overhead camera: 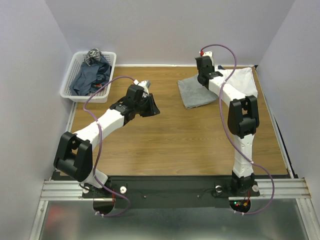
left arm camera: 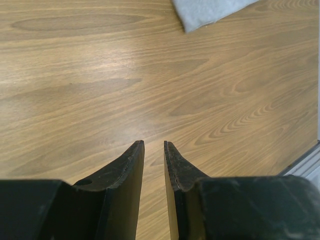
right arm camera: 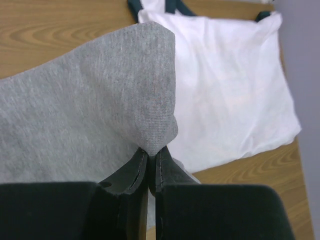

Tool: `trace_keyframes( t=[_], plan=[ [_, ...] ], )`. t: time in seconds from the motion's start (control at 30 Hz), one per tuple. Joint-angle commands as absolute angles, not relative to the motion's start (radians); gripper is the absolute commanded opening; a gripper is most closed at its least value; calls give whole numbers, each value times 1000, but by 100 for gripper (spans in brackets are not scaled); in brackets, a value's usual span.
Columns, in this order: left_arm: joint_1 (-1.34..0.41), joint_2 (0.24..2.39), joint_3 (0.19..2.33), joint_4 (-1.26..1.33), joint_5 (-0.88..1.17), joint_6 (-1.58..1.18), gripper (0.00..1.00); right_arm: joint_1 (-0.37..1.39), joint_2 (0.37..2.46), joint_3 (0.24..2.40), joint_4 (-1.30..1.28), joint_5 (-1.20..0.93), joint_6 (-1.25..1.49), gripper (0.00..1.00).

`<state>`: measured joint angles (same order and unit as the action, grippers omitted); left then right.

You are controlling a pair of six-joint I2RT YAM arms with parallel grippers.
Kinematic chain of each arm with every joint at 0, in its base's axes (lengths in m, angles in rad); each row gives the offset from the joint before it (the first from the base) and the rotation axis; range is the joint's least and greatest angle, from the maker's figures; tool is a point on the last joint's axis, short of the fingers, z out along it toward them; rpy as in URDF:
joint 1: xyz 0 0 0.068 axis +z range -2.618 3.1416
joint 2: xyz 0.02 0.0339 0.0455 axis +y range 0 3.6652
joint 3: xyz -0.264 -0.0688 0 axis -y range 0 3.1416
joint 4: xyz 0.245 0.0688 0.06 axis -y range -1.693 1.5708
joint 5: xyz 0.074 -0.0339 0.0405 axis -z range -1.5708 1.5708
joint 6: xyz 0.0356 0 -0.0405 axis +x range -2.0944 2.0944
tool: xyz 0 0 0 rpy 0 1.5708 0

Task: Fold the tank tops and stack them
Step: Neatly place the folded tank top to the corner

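A light heather-grey tank top lies folded at the back of the table, partly over a white tank top. My right gripper is shut on a corner of the grey tank top and lifts it over the white tank top. Dark blue-grey tank tops lie bunched in the white basket at the back left. My left gripper hangs over bare wood left of the grey top, its jaws a narrow gap apart and empty.
The white lattice basket stands against the left wall. Grey walls close in the table on the left, back and right. The table's right edge shows in the left wrist view. A metal rail carries both arm bases at the near edge.
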<state>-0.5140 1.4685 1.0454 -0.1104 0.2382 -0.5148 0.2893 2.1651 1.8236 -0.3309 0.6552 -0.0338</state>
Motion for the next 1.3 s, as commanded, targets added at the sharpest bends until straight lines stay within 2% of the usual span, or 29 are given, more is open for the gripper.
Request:
trace_keyframes(
  t=[0.0, 0.53, 1.27],
  plan=[
    [-494, 1488, 1104, -98, 291, -469, 34, 264, 2190, 1946, -319, 762, -158, 1],
    [-456, 1560, 1114, -87, 359, -456, 34, 227, 2260, 2203, -319, 815, -333, 0],
    [-440, 1591, 1115, -86, 394, -451, 34, 109, 2224, 2165, -322, 736, -302, 0]
  ],
)
